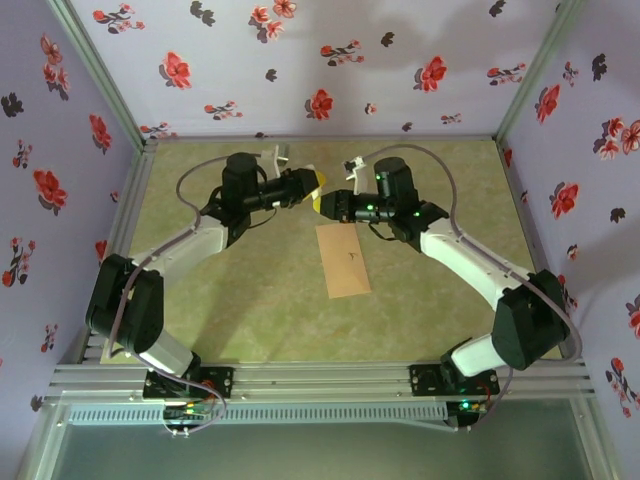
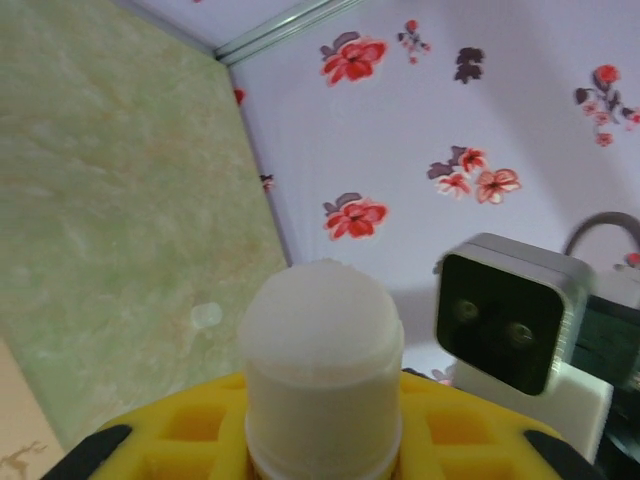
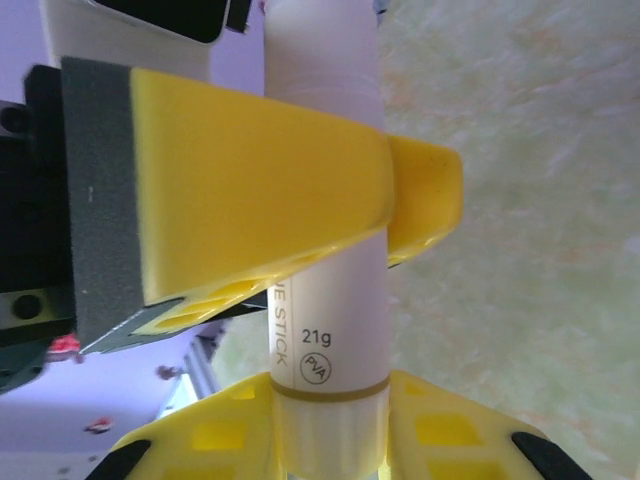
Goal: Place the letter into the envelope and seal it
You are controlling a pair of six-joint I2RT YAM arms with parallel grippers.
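The left tool (image 1: 313, 183) and right tool (image 1: 323, 205) both pinch the glue stick (image 3: 325, 330) at upper centre, with the envelope (image 1: 342, 262) flat on the bench (image 1: 250, 300) just below them, long axis near-vertical in frame, nearer the right tool.

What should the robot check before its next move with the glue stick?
1. Left fingers clamped across the glue stick: ok.
2. Right fingers closed round the stick's end: ok.
3. Cap off the stick: cannot tell.
4. Envelope lying flat on the table, apart from both arms: ok.
5. Letter inside the envelope: cannot tell.
6. Envelope flap open and ready for glue: cannot tell.
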